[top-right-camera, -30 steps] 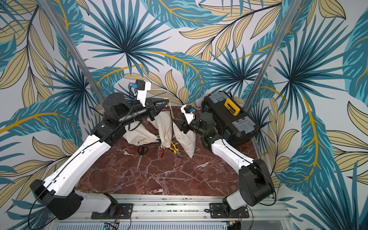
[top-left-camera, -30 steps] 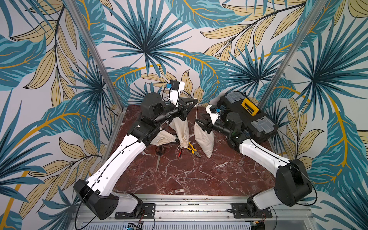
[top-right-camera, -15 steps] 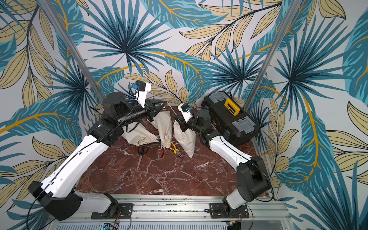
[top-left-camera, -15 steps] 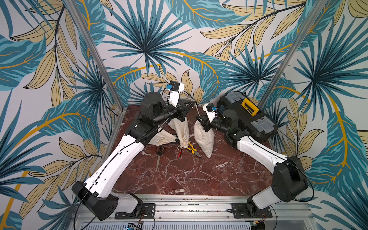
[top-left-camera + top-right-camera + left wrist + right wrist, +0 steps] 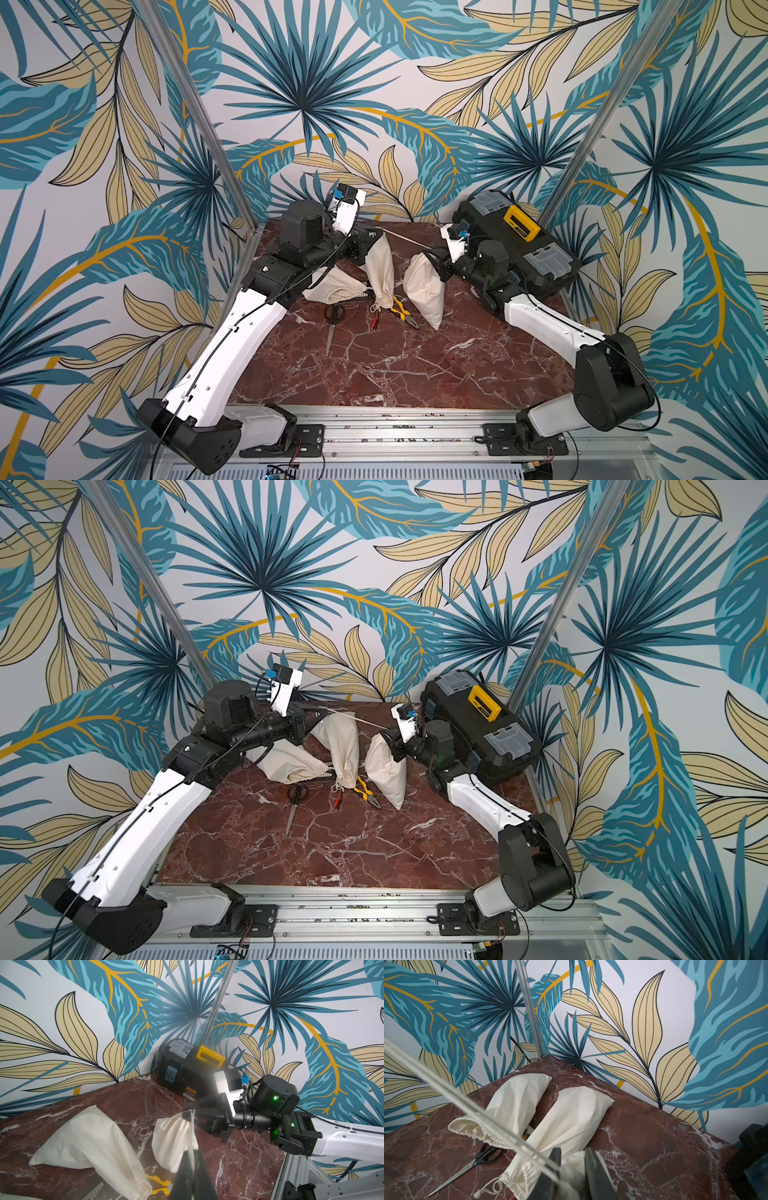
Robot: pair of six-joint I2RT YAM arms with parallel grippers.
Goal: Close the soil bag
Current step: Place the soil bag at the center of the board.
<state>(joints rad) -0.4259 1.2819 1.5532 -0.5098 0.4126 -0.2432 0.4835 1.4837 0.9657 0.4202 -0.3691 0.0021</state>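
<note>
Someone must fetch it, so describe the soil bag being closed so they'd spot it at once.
Find the black toolbox with the yellow handle in the table's far right corner. The soil bag is the cream cloth bag nearest it. Unlike the other two bags, its neck is pinched in the right gripper, and a taut drawstring runs from it to the left gripper.

Toolbox (image 5: 182, 1076), black: small yellow label (image 5: 191, 1091) low on side wall, dark lettering too blurred to read. Yellow handle (image 5: 521, 222): dark print, illegible in both top views. No legible text, number or sign.
</note>
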